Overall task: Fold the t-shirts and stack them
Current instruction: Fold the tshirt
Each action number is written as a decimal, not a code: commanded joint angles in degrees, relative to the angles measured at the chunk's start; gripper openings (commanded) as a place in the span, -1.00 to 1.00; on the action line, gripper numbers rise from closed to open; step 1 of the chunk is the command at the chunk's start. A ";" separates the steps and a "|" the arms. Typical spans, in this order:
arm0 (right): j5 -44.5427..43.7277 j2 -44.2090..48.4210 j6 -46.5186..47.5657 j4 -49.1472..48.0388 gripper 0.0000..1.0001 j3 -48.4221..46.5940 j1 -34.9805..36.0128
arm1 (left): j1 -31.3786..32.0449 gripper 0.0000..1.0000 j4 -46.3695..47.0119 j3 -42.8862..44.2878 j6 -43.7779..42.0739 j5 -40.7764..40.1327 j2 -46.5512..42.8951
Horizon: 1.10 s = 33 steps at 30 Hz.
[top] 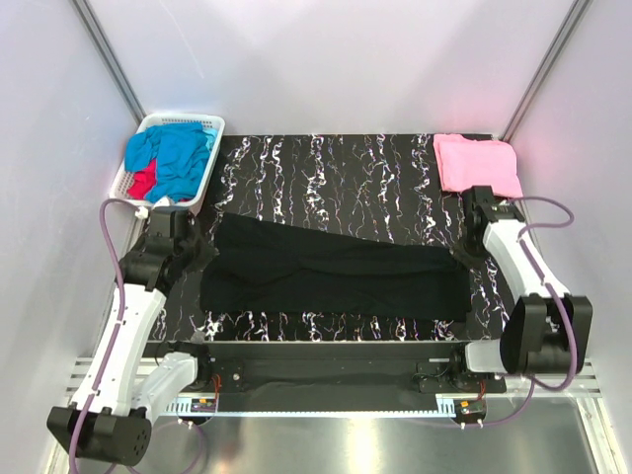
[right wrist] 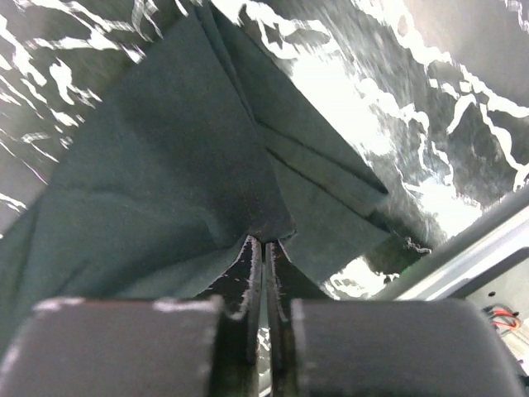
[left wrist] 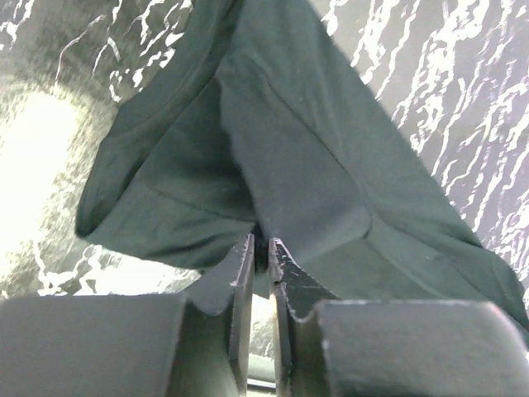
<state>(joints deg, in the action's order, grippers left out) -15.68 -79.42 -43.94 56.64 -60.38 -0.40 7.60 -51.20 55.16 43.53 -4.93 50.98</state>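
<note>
Left claw [left wrist: 259, 245] and right claw [right wrist: 264, 242] low at opposite ends of the black t-shirt [top: 336, 276], each clamped on its cloth.

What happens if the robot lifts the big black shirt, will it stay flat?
Probably not. The black t-shirt creases where the left gripper and right gripper pinch it, so it would likely sag between them. It looks thin, so probably light.

The left arm [top: 128, 326], white shells between bulky black joint housings, sits at 8 o'clock; the right arm [top: 513, 255], its twin, at 4 o'clock. A thin purple cable [top: 107, 232] loops along each. The matte black left gripper [left wrist: 260, 245] and right gripper [right wrist: 264, 242] have fingers [left wrist: 241, 277] chipped pale at the edges.
</note>
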 commanded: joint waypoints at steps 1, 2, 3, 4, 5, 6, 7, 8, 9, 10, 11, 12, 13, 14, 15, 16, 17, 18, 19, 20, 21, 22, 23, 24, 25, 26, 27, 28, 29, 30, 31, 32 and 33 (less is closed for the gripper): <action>1.88 6.98 -2.81 0.40 -0.85 3.33 0.05 | 0.14 -0.53 -1.52 -1.36 1.38 -1.31 -2.37; 1.88 8.65 -3.60 0.49 -0.77 4.21 0.14 | 0.23 -0.41 -2.32 -1.98 1.99 -1.83 -3.33; 1.62 12.15 -4.13 0.49 -0.71 5.78 1.53 | 0.23 -0.29 -2.76 -2.33 2.43 -2.10 -4.13; 1.45 13.92 -4.48 0.31 -0.64 6.41 1.55 | 0.23 -0.09 -3.72 -2.59 3.66 -2.71 -4.83; 0.84 15.59 -4.83 -0.21 -0.43 6.85 1.72 | 0.31 0.14 -4.51 -2.77 4.54 -3.59 -5.62; 0.65 17.78 -4.66 -0.74 -0.27 7.12 1.64 | 0.31 0.21 -4.70 -3.21 4.98 -4.21 -7.20; 0.39 18.33 -4.49 -0.83 -0.25 6.77 1.63 | 0.31 0.25 -4.79 -3.30 5.77 -4.56 -7.82; 0.04 18.59 -3.96 -0.92 -0.26 6.42 1.63 | 0.40 0.32 -4.79 -3.47 6.04 -4.82 -8.44; -0.14 18.16 -3.78 -0.83 -0.25 5.28 1.72 | 0.40 0.33 -4.70 -3.39 6.13 -4.91 -8.70; -0.22 17.46 -3.61 -0.48 -0.27 4.66 1.72 | 0.40 0.34 -4.79 -3.13 6.13 -5.00 -8.44; -0.14 16.67 -3.43 -0.05 -0.30 3.87 1.72 | 0.40 0.34 -4.61 -2.34 6.04 -4.83 -8.01; -0.05 15.36 -3.52 0.57 -0.33 2.74 1.72 | 0.40 0.35 -4.61 -1.99 5.87 -4.57 -7.57; -0.14 15.00 -3.69 0.75 -0.35 2.46 1.90 | 0.40 0.35 -3.91 -1.55 5.26 -3.69 -6.26; -0.22 14.73 -3.78 0.58 -0.35 2.29 1.99 | 0.40 0.35 -3.47 -1.19 4.90 -3.16 -5.72; 0.12 14.38 -3.43 -0.90 -0.35 2.46 1.99 | 0.49 0.35 -2.69 -0.76 4.38 -2.37 -5.11; 0.65 14.12 -2.99 -1.88 -0.35 2.63 2.07 | 0.49 0.35 -0.33 -0.75 3.15 0.24 -4.23; 2.48 13.77 -1.34 -2.93 -0.35 2.81 1.99 | 0.49 0.35 0.91 -0.66 2.62 1.84 -3.53; 3.63 12.37 -0.36 -5.20 -0.35 3.07 2.07 | 0.66 0.35 2.49 -0.75 2.18 4.55 -2.91; 4.42 11.40 0.52 -6.10 -0.35 3.08 2.07 | 0.75 0.35 5.21 -0.84 1.30 7.19 -2.12; 6.69 10.26 2.27 -7.06 -0.35 2.99 2.16 | 1.19 0.35 6.28 -0.75 0.95 8.61 0.32; 7.59 7.38 2.89 -7.94 -0.35 2.38 2.25 | 1.54 0.35 7.16 -0.40 0.68 10.45 1.83; 8.12 5.95 3.94 -8.30 -0.37 2.02 2.42 | 1.89 0.34 7.78 0.12 0.16 10.47 3.84; 10.12 4.55 4.65 -9.35 -0.37 1.85 2.60 | 2.42 0.34 7.87 1.35 0.07 10.38 5.60; 10.23 1.66 4.66 -9.88 -0.36 1.06 2.78 | 3.73 0.34 8.04 2.05 -0.20 10.20 9.71; 10.58 0.33 4.74 -10.32 -0.36 0.71 3.21 | 4.53 0.35 7.96 2.93 -0.63 9.07 11.75; 12.50 -1.25 6.05 -11.02 -0.34 -0.17 3.30 | 5.93 0.34 7.96 4.42 -0.72 8.62 16.30; 12.61 -4.22 5.98 -10.77 -0.34 -0.70 3.48 | 6.72 0.34 7.87 5.22 -0.90 8.45 18.52; 12.69 -5.56 5.97 -10.68 -0.34 -1.05 4.00 | 7.51 0.34 7.78 6.09 -1.08 7.75 20.98; 12.87 -6.79 6.50 -10.85 -0.35 -1.58 4.18 | 9.00 0.34 7.78 7.50 -0.90 7.48 23.79; 12.61 -8.54 6.41 -10.76 -0.35 -1.67 4.44 | 9.80 0.34 7.78 8.29 -0.90 7.39 28.69; 12.52 -9.17 6.41 -11.11 -0.35 -1.58 4.88 | 10.59 0.34 7.69 9.08 -0.73 7.13 31.35; 12.43 -10.22 6.59 -11.11 -0.35 -1.50 5.06 | 12.16 0.33 7.69 10.40 -0.46 6.78 33.55; 12.26 -10.58 6.50 -11.20 -0.35 -1.41 5.15 | 12.88 0.33 7.78 11.02 0.23 5.64 37.40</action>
<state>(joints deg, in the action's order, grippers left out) -4.47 -89.06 -38.81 46.39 -59.68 3.92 18.00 -44.62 62.81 43.92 1.43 82.65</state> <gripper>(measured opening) 0.328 0.667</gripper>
